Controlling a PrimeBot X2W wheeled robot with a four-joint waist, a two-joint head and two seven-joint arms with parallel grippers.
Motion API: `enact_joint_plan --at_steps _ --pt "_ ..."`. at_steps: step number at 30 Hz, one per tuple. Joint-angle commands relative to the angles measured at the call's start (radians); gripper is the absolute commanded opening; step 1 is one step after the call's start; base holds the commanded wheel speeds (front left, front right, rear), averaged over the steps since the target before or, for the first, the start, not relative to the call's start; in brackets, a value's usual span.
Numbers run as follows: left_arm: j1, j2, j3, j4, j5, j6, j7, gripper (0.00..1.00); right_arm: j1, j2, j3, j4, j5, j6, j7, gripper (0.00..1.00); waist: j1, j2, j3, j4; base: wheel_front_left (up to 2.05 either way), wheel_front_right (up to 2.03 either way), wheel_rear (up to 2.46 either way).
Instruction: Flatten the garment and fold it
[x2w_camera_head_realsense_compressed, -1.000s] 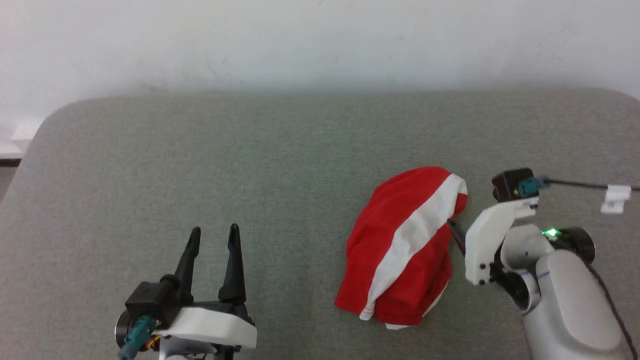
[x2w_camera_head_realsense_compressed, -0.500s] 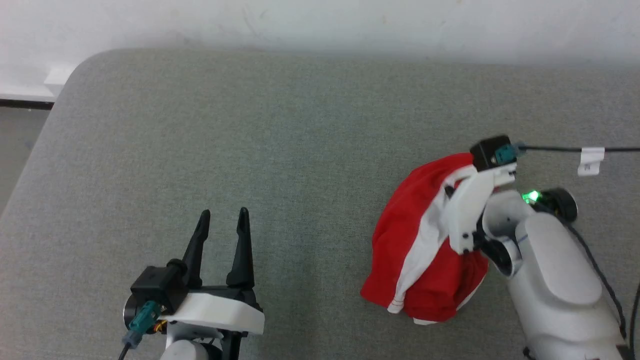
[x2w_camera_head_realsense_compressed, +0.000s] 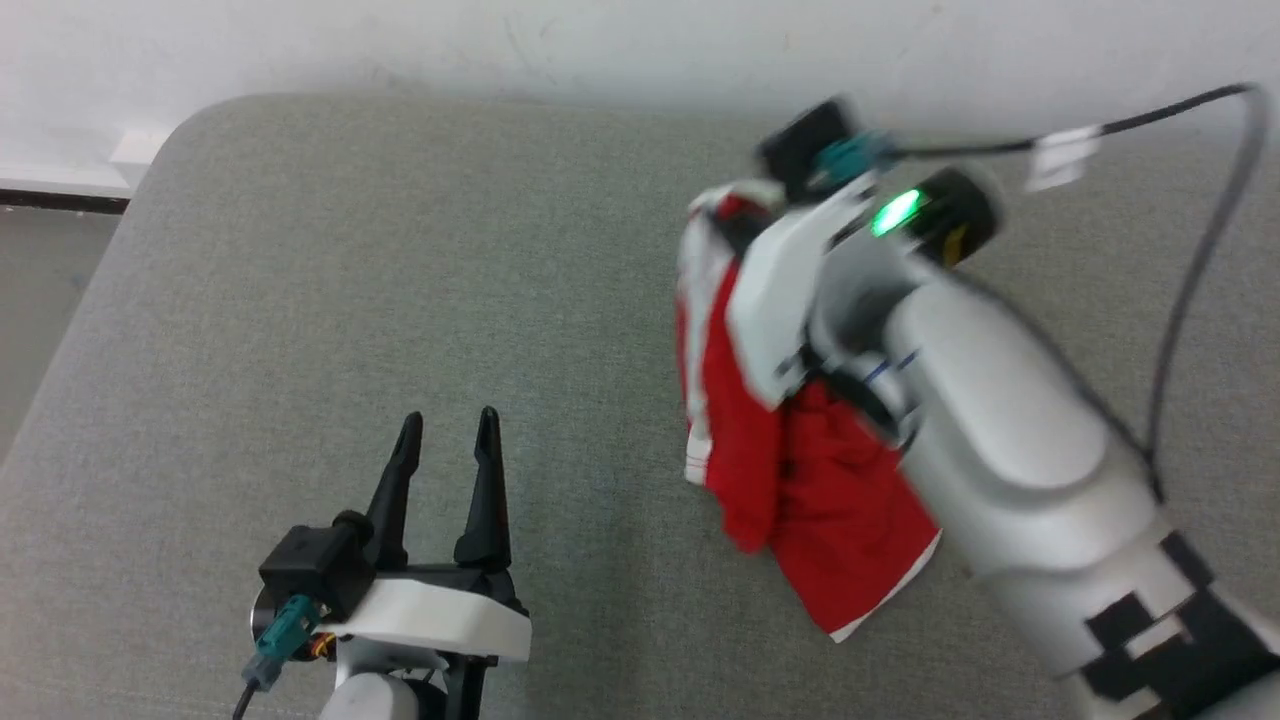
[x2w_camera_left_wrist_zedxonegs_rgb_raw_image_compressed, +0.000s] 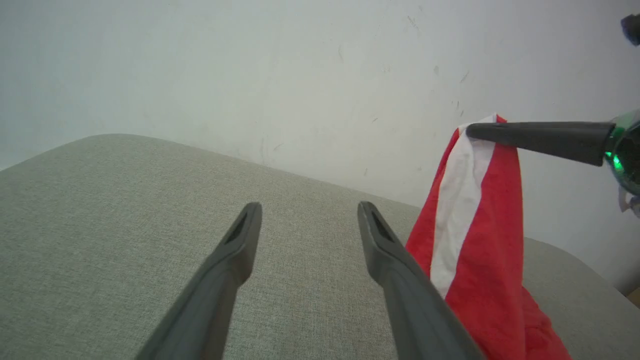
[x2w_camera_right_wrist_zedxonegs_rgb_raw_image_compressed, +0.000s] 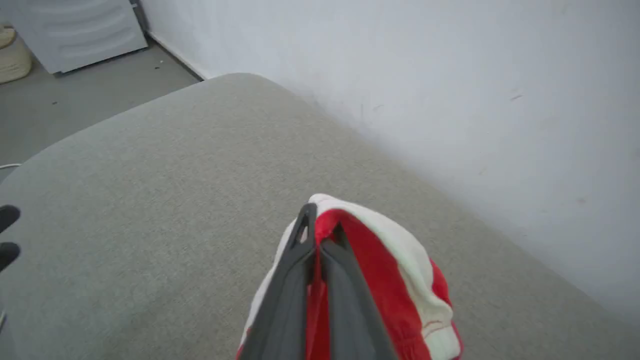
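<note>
The garment (x2w_camera_head_realsense_compressed: 830, 500), bright red with a broad white stripe, hangs from my right gripper (x2w_camera_head_realsense_compressed: 738, 225), its lower end trailing on the grey cushion. In the right wrist view my right gripper (x2w_camera_right_wrist_zedxonegs_rgb_raw_image_compressed: 320, 235) is shut on the garment (x2w_camera_right_wrist_zedxonegs_rgb_raw_image_compressed: 400, 270) at its top edge, with red fabric pinched between the fingers. My left gripper (x2w_camera_head_realsense_compressed: 449, 418) stands open and empty at the lower left, well apart from the cloth. Its view shows the left gripper (x2w_camera_left_wrist_zedxonegs_rgb_raw_image_compressed: 309, 207) open, with the garment (x2w_camera_left_wrist_zedxonegs_rgb_raw_image_compressed: 480, 240) dangling to its right.
The grey padded surface (x2w_camera_head_realsense_compressed: 400, 250) runs back to a white wall (x2w_camera_head_realsense_compressed: 500, 40) and has a rounded far-left corner, with floor (x2w_camera_head_realsense_compressed: 40, 290) beyond it. A black cable (x2w_camera_head_realsense_compressed: 1190, 260) arcs from my right wrist. A pale cabinet (x2w_camera_right_wrist_zedxonegs_rgb_raw_image_compressed: 75, 30) stands on the floor.
My right gripper closed on the garment's edge and lifted it up and toward the wall, so the bundle now hangs stretched. The head camera shifted. My left gripper stayed put, open.
</note>
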Motion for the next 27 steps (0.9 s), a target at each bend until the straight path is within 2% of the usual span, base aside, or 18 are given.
enact_joint_plan --at_steps 1,5,6,7,8,11,14,19,24,27 --pt "-0.016 -0.002 -0.002 0.002 -0.005 0.002 -0.005 1.0 0.021 0.008 0.095 -0.016 0.072 -0.001 0.01 0.0 0.0 0.0 0.001 0.004 0.0 0.0 0.0" --pt "-0.011 -0.002 0.002 0.007 -0.012 0.005 -0.005 1.0 0.09 0.008 0.322 -0.051 0.219 -0.001 0.074 0.0 0.0 0.0 0.0 0.004 0.0 0.0 0.0" --pt "-0.01 -0.002 0.003 0.008 -0.013 0.006 -0.005 1.0 0.106 0.008 0.359 -0.054 0.253 -0.001 0.097 0.04 0.0 0.0 -0.001 0.003 0.0 0.0 0.0" --pt "-0.008 -0.002 0.004 0.008 -0.013 0.007 -0.005 1.0 0.116 0.008 0.391 -0.058 0.277 -0.001 0.113 0.47 0.0 0.0 -0.002 0.002 0.0 0.0 0.0" --pt "-0.007 -0.002 0.005 0.008 -0.013 0.007 -0.005 1.0 0.123 0.008 0.412 -0.061 0.298 -0.001 0.124 1.0 0.0 0.0 -0.004 0.0 0.0 0.0 0.0" --pt "-0.002 -0.002 0.006 0.012 -0.013 0.004 -0.005 1.0 0.131 0.008 0.43 -0.082 0.353 -0.001 0.123 1.0 0.0 0.0 -0.017 -0.009 0.0 0.0 0.0" --pt "0.005 -0.002 0.01 0.016 -0.013 0.002 -0.005 1.0 0.131 0.001 0.378 -0.105 0.379 -0.001 0.076 1.0 0.0 0.0 -0.035 -0.023 0.0 0.0 0.0" --pt "0.021 -0.002 0.015 0.021 -0.011 -0.003 -0.005 1.0 0.168 -0.035 0.209 -0.149 0.381 -0.001 -0.024 1.0 0.0 0.0 -0.073 -0.048 0.0 0.0 0.0" --pt "0.039 -0.002 0.025 0.019 -0.005 -0.003 -0.005 1.0 0.284 -0.087 -0.002 -0.173 0.275 -0.001 -0.12 1.0 0.0 0.0 -0.105 -0.066 0.0 0.0 0.0" --pt "0.052 -0.002 0.032 0.016 -0.001 -0.006 -0.005 1.0 0.379 -0.103 -0.118 -0.179 0.197 -0.001 -0.12 1.0 0.0 0.0 -0.116 -0.072 0.0 0.0 0.0"
